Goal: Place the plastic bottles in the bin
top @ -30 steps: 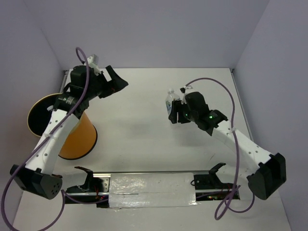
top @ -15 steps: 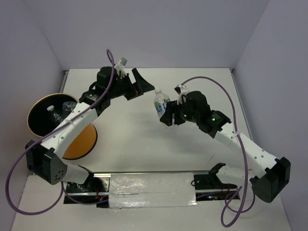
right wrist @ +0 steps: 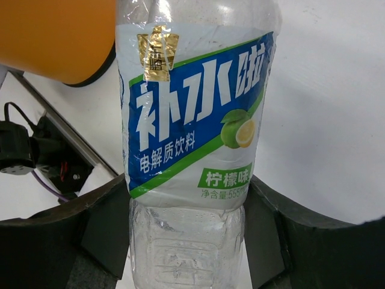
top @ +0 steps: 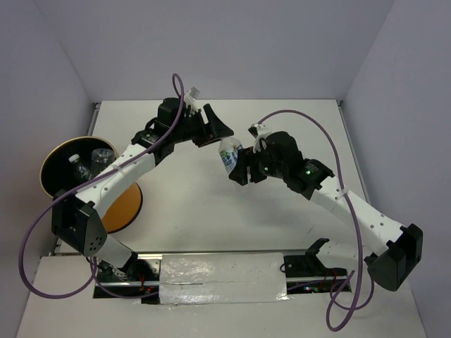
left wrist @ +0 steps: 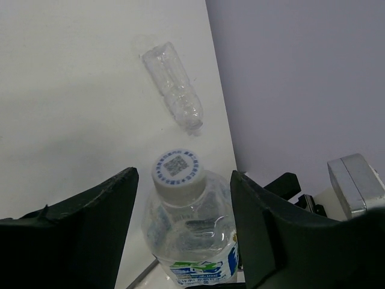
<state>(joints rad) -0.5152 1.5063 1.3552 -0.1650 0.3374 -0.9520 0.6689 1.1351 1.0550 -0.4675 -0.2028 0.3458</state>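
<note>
Left arm swung from left to centre. Left tool [left wrist: 183, 198], jaws parted, straddles cap end of labelled bottle [right wrist: 192, 120]. Right tool [right wrist: 186, 211] grips its body, above desk [left wrist: 72, 90]. Bare bottle [left wrist: 173, 84] lies on desk.

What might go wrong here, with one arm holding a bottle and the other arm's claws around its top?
1. The left gripper is open on either side of the labelled bottle, not touching it. If the right gripper lets go too soon, the bottle could fall to the table.
2. Gripping near the narrow cap could let the bottle slip or swing on the way to the bin.
3. The unlabelled clear bottle lies by the wall, probably awkward to grasp.
</note>
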